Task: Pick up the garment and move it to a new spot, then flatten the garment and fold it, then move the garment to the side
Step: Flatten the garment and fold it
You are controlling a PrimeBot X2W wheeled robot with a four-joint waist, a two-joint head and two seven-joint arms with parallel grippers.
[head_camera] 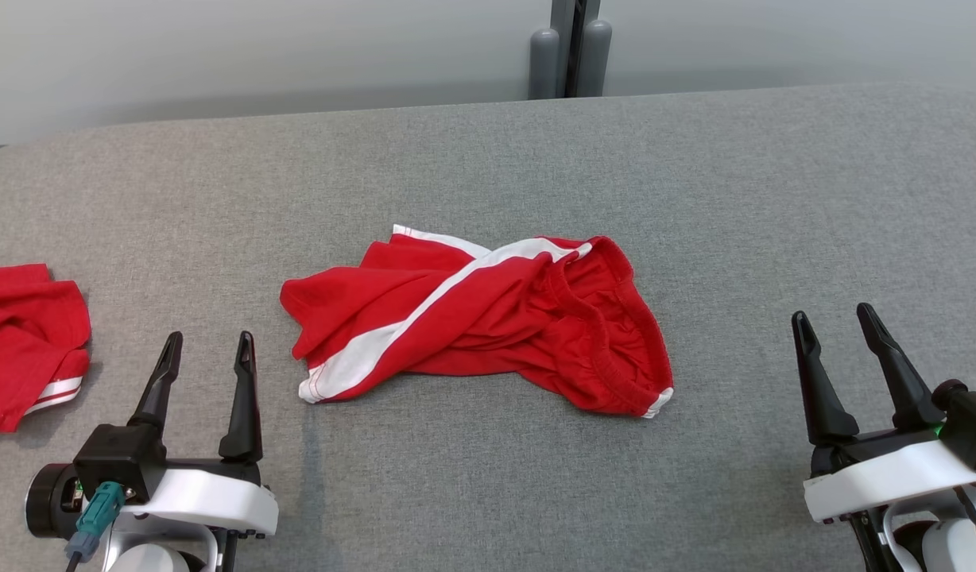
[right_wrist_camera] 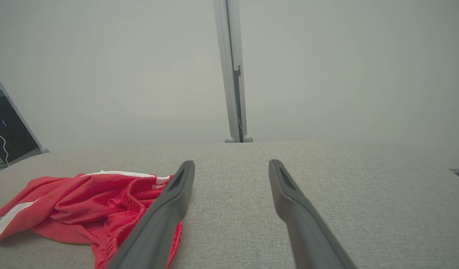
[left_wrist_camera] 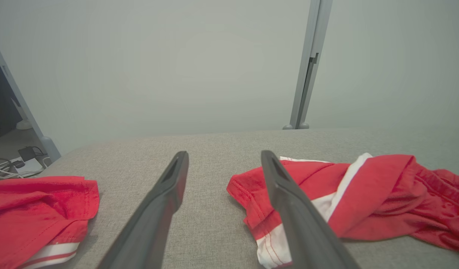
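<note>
A grey fabric-covered counter (head_camera: pixel 488 159) is running back to a pale wall (head_camera: pixel 218 63) with a grey post (head_camera: pixel 571 48) standing behind it. The garment (head_camera: pixel 472 318), red shorts with a white stripe (head_camera: pixel 456 290), is lying crumpled and twisted between the two tools: ahead and to the right of the left tool (head_camera: pixel 208 342), ahead and well to the left of the right tool (head_camera: pixel 834 314). Likely faults: a second red garment (head_camera: pixel 27 342) is lying just to the left of the left tool, so a reach drifting that way risks taking the wrong cloth. A pinch into the twisted pile may be gathering several layers at once, or only the elastic waistband (head_camera: pixel 607 349), leaving the shorts bunching rather than spreading on the lift. Both arms are being held low over the counter's near side, fingers pointing forward, jaws spread wide and gripping nothing. Neither tool is touching cloth.
</note>
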